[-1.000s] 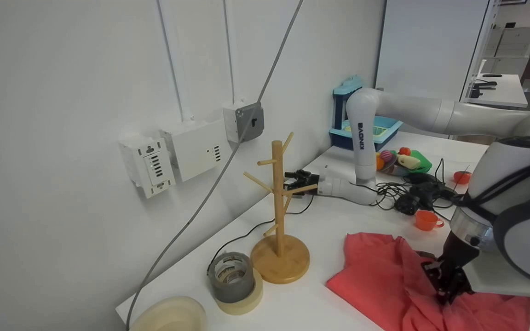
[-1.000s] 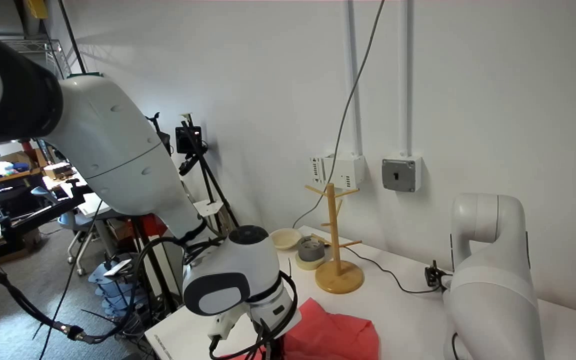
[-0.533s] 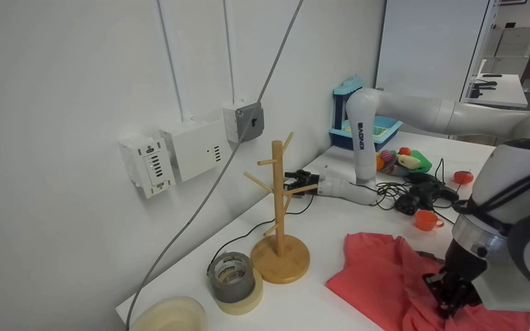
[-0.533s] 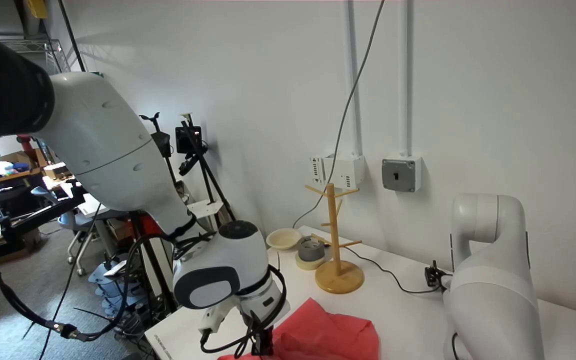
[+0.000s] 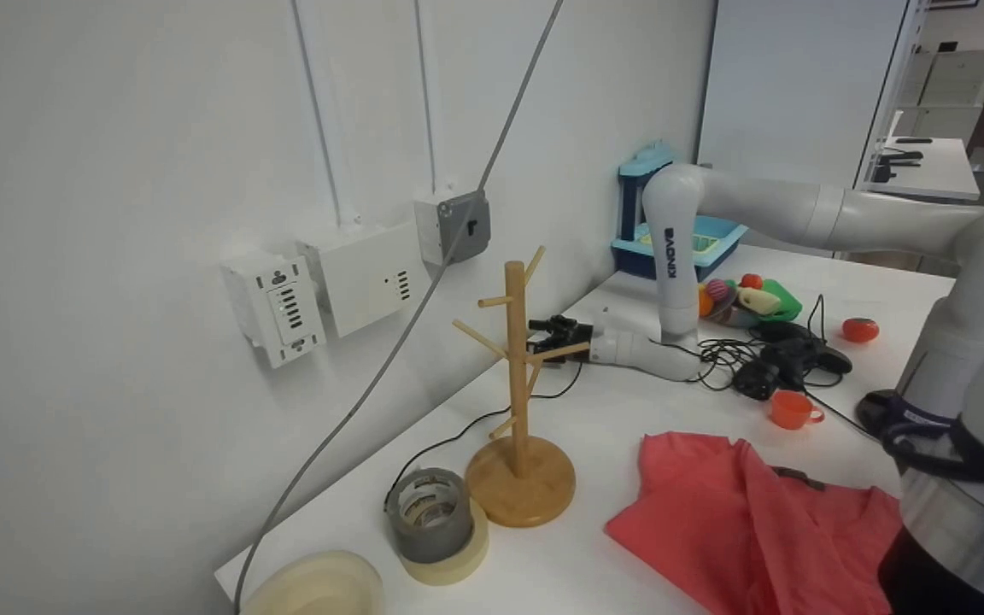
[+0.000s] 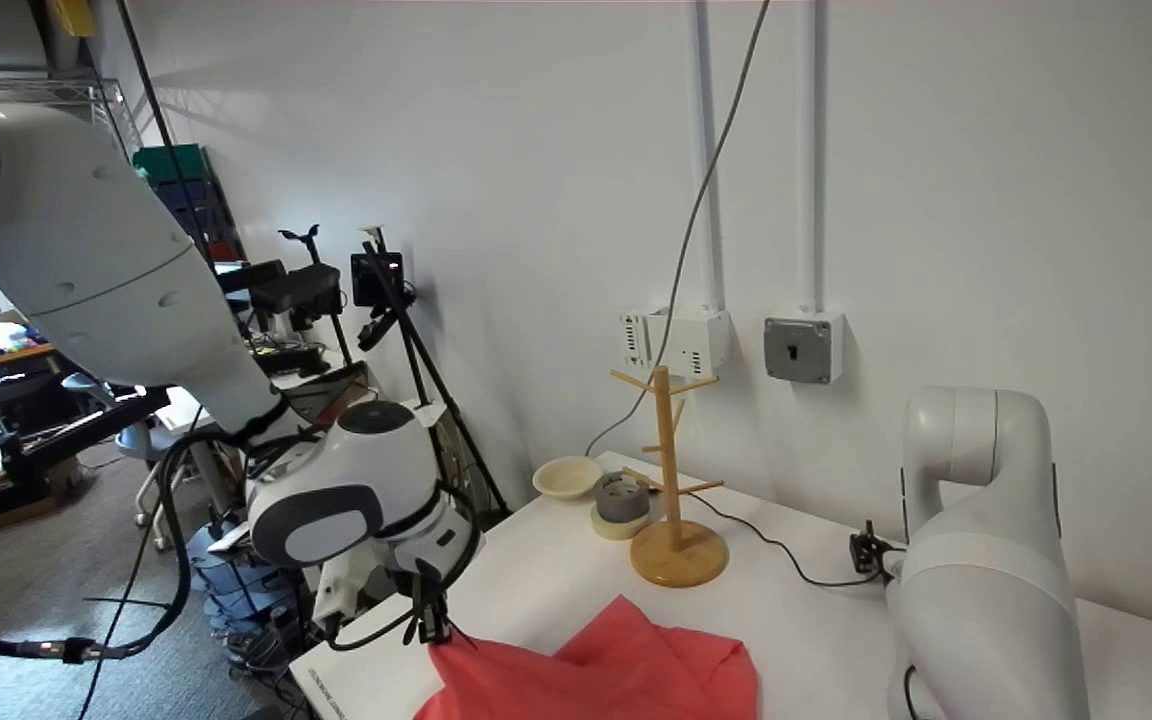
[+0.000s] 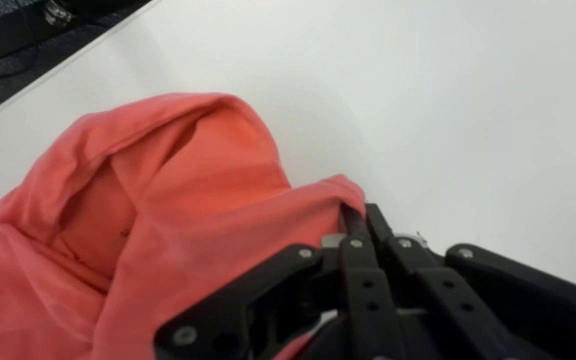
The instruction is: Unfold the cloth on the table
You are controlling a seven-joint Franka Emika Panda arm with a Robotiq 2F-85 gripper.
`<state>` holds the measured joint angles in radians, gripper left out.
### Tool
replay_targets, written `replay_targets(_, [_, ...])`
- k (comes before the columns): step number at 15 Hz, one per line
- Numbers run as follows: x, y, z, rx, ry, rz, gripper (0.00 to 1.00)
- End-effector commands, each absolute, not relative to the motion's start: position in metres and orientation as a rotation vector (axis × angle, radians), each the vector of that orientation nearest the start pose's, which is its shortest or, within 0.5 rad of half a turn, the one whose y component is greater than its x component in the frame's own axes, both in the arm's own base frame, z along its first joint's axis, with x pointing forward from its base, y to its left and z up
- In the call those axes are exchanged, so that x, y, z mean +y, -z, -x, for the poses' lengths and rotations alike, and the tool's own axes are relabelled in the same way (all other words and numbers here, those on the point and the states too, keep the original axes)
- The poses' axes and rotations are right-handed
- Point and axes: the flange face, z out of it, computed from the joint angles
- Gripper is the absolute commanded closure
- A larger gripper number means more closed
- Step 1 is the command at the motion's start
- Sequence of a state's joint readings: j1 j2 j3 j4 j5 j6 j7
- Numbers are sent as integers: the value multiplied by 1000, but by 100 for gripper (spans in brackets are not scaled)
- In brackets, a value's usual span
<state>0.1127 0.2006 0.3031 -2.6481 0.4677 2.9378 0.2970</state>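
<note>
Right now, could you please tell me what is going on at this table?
The robot's gripper is shut on an edge of the red cloth on the white table. The cloth lies wrinkled, with folded-over layers in the wrist view, so the unfolding does not look finished. A wooden mug tree stands apart from it.

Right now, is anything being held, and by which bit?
The black two-fingered claw pinches the wrinkled coral-red fabric cloth by an outer tip; hem or fold, I can't tell.
</note>
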Motion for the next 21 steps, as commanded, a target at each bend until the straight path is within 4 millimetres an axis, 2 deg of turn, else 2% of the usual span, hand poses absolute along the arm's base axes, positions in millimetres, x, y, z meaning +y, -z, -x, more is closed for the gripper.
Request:
replay_targets(1, [181,-203,-382,274,-5,2883,99])
replay_targets(4, [204,-199,-365,105,-129,2843,99])
replay_targets(10, [217,-174,-336,-117,-323,2853,99])
replay_targets(11, [219,-171,-332,-138,-336,2862,94])
replay_targets(12, [222,-168,-329,-157,-352,2870,70])
replay_targets(14, [229,-165,-325,-201,-373,2876,66])
replay_targets(15, [232,-164,-323,-220,-382,2874,60])
replay_targets(19, [245,-169,-316,-272,-422,2854,29])
replay_targets(21, [245,-171,-319,-280,-426,2862,14])
